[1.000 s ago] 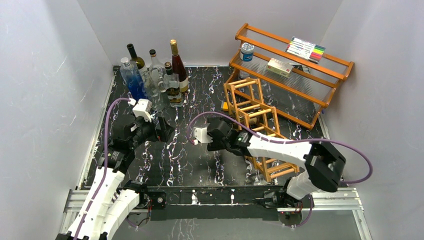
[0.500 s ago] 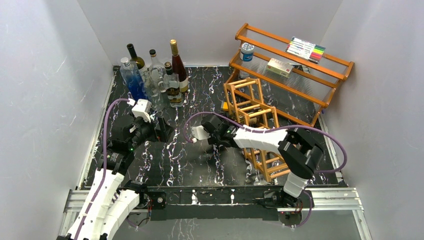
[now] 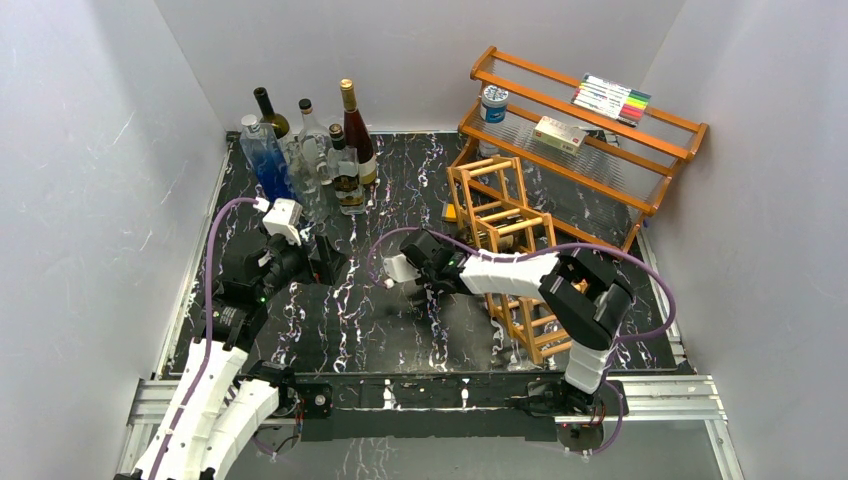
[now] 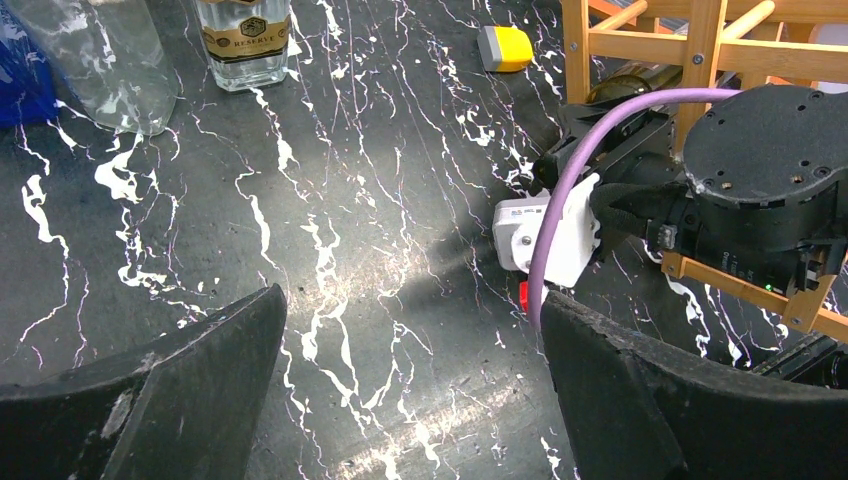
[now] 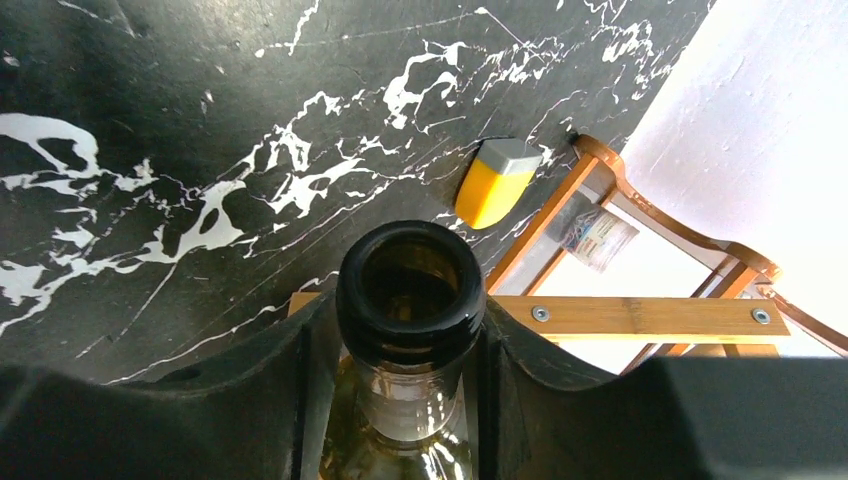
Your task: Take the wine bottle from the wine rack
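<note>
Right gripper (image 5: 402, 335) clamped on wine bottle (image 5: 410, 272) neck near wine rack (image 3: 498, 213), worktop's right side. Glass likely heavy, slick, breakable; neck grip apt. Left gripper (image 4: 415, 308) spread.

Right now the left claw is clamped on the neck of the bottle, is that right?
No, the right claw is clamped on the neck of the bottle, as the right wrist view shows. The left claw is open, holding nothing.

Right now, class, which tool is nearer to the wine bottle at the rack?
Right. The right tool is shut around the wine bottle at its neck, beside the wine rack. The left tool hangs open over the table, well apart from it.
</note>
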